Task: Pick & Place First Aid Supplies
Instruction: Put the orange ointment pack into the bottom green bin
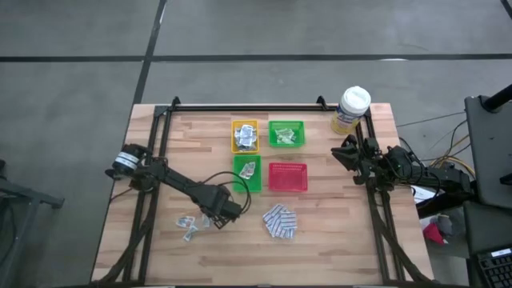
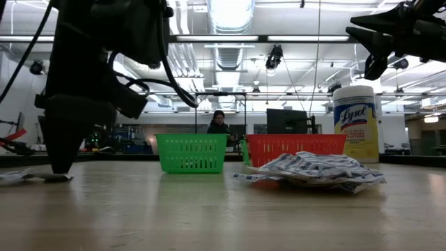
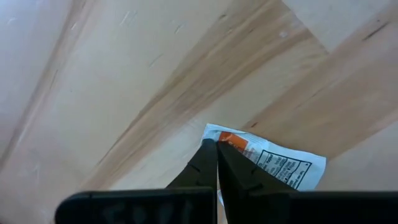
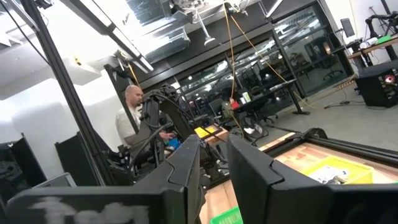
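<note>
My left gripper [image 3: 216, 144] points down at the table's near left [image 1: 218, 218], shut on a white sachet [image 3: 283, 163] with orange and black print that lies flat on the wood. Two more small white sachets [image 1: 189, 226] lie just left of it. A heap of blue-and-white pads [image 1: 280, 222] rests on the table to the right, also seen in the low view [image 2: 313, 171]. My right gripper [image 4: 214, 163] waits raised at the table's right edge [image 1: 346, 154], open, with nothing between its fingers. My left gripper comes from above, pointing down, and its two fingertips meet on the sachet's orange-printed end [image 3: 231, 138], near one corner. The fingers hide the very spot of the pinch. The rest of the sachet lies flat on the table.
A yellow tray [image 1: 246, 136] and a green tray [image 1: 286, 134] stand at the far middle, with a second green tray [image 1: 248, 173] and a red tray [image 1: 287, 177] in front of them. A yellow canister [image 1: 350, 110] stands at the far right. A person shows beyond the table.
</note>
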`<state>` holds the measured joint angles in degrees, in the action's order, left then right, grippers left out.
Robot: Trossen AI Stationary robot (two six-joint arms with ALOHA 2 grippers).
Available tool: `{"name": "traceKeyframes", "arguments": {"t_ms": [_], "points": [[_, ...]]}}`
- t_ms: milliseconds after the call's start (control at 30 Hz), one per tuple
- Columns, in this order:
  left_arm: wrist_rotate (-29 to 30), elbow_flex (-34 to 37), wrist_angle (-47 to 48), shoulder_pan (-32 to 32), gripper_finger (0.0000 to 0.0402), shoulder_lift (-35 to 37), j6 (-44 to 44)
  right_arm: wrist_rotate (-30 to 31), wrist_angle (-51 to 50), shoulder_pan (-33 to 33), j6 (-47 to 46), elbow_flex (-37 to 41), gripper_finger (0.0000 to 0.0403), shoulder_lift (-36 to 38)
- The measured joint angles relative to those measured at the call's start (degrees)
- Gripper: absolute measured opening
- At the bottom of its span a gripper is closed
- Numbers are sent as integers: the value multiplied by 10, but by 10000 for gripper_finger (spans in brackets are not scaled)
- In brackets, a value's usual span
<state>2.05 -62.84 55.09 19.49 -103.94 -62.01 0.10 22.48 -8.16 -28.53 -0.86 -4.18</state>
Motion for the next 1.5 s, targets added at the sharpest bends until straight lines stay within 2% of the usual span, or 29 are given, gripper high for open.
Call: {"name": "traceKeyframes", "arguments": {"t_ms": [333, 567, 933, 1100, 1233, 1500], "points": [[10, -2, -2, 0, 0, -1, -21, 0, 0, 0, 0, 0, 68, 0], [75, -20, -42, -1, 0, -2, -24, 0, 0, 0, 0, 0, 79, 0], [75, -21, -73, 0, 0, 4, -22, 0, 0, 0, 0, 0, 72, 0], [102, -21, -105, -1, 0, 22, -22, 0, 0, 0, 0, 0, 68, 0], [115, -21, -100, -1, 0, 36, -14, 0, 0, 0, 0, 0, 73, 0], [105, -20, -95, -3, 0, 36, -8, 0, 0, 0, 0, 0, 82, 0]]}}
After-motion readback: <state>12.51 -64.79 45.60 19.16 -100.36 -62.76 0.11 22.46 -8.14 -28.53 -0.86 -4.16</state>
